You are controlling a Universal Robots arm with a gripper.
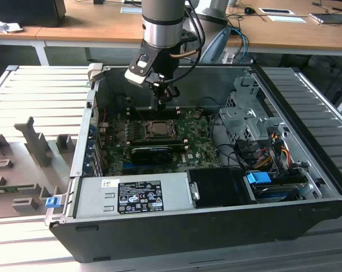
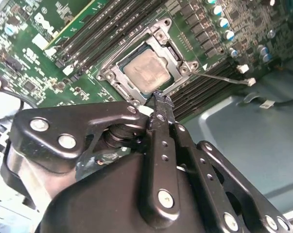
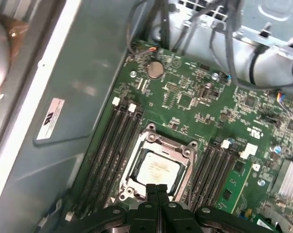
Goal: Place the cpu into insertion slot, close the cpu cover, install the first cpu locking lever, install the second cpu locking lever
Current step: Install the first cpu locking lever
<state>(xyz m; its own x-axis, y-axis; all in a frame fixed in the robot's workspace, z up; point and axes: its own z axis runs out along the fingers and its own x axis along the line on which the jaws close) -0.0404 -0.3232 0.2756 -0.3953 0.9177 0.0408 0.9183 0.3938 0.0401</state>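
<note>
The cpu (image 3: 158, 170) sits in the insertion slot (image 3: 134, 169) with the cpu cover (image 3: 171, 144) down; 1 locking lever (image 2: 223, 77) looks unlatched. The end effector (image 3: 156, 189), clenched empty, hangs at the slot's edge.

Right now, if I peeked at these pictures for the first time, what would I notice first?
The big grey robot arm reaching into the open black computer case grabs the eye first, near the exterior view's top. Next comes the small pale tan-silver square chip, framed by a thin silver-grey metal cover plate, in the middle of the green circuit board. The black gripper, shut, hangs close over the chip's edge.
</note>
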